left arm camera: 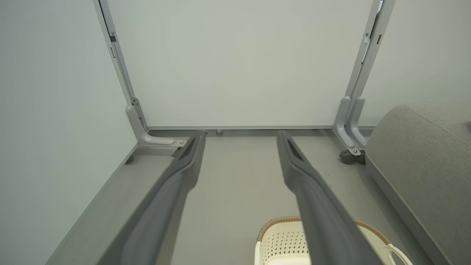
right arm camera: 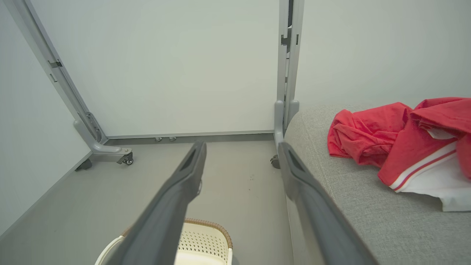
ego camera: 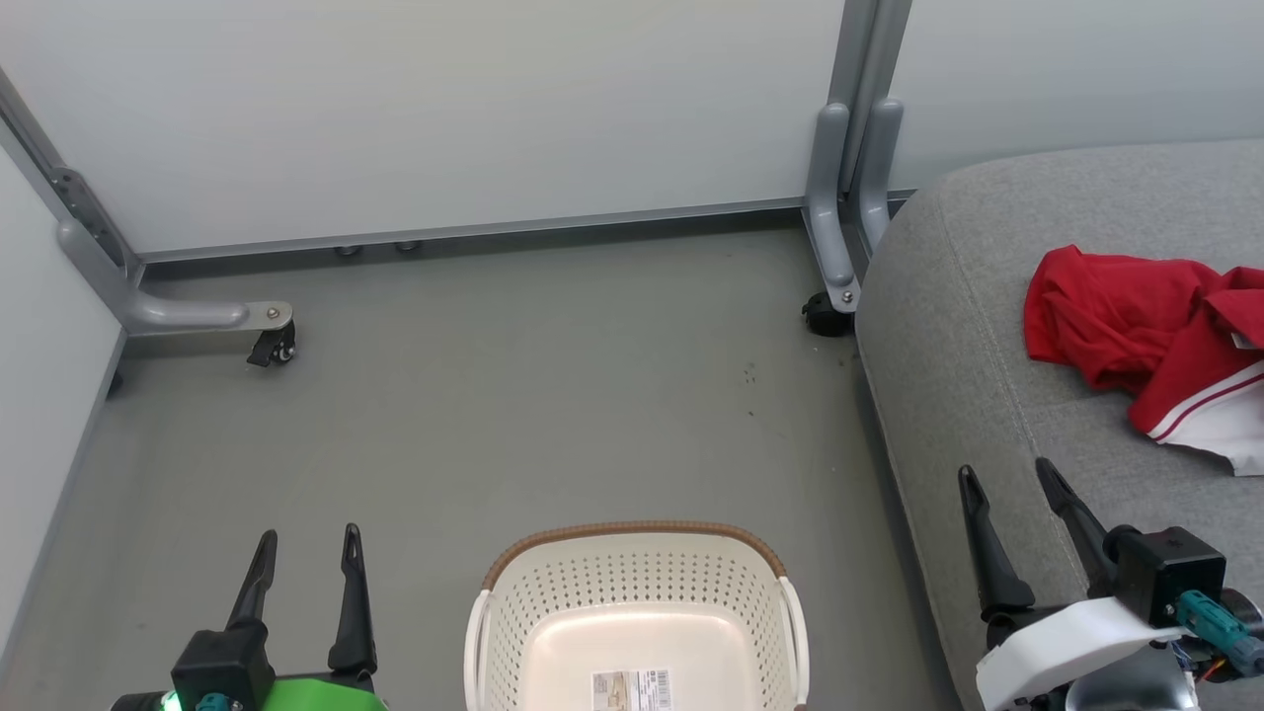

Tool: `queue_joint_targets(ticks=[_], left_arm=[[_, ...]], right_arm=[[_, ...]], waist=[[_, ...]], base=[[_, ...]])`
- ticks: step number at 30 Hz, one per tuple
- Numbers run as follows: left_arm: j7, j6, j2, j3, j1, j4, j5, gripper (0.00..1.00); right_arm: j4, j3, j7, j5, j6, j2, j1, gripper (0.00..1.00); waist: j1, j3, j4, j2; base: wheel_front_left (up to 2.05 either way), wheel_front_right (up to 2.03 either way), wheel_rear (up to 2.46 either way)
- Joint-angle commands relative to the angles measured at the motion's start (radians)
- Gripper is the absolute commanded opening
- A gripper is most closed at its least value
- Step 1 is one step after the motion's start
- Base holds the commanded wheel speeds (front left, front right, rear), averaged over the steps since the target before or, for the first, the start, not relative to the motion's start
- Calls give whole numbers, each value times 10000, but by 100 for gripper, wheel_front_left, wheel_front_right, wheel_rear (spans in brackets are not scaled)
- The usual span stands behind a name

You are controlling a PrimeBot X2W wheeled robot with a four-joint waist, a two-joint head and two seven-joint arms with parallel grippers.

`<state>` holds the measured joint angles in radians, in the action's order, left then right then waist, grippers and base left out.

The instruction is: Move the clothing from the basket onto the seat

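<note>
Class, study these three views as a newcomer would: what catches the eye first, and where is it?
The bright red clothing jumps out, crumpled on the grey seat at the right. Then the cream basket on the floor, bottom centre, shows just a label inside. The left gripper and right gripper stand open, holding nothing.

I see red clothing (ego camera: 1111, 316), one piece with white panels and stripes. The seat (ego camera: 948, 346) is light grey, the basket (ego camera: 632, 583) cream, perforated, brown-rimmed.

A paper label (ego camera: 632, 688) with a barcode sits on the floor of the basket (ego camera: 632, 583). Its print is too small to read.
</note>
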<state>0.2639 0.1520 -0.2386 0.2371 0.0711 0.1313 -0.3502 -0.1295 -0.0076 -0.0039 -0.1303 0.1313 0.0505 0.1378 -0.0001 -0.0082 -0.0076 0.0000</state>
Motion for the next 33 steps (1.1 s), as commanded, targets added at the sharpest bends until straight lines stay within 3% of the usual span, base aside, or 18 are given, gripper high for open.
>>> queue_joint_targets(ticks=[1, 26, 27, 33], left_arm=[[1, -66, -38, 20, 106, 35, 117, 100], [1, -256, 155, -196, -91, 366, 443, 100], [-1, -215, 120, -131, 2, 378, 417, 0], [-238, -395, 250, -313, -89, 457, -505, 0]], right_arm=[[-50, 24, 30, -79, -12, 14, 131, 100], [-60, 16, 40, -108, -11, 12, 135, 100], [-7, 37, 21, -149, 2, -8, 51, 0], [197, 78, -11, -1218, 1, 24, -14, 0]], waist=[[1, -20, -11, 0], [1, 62, 15, 0], [1, 62, 12, 0], [1, 66, 16, 0]], base=[[0, 0, 0], [0, 0, 0], [0, 0, 0], [0, 0, 0]])
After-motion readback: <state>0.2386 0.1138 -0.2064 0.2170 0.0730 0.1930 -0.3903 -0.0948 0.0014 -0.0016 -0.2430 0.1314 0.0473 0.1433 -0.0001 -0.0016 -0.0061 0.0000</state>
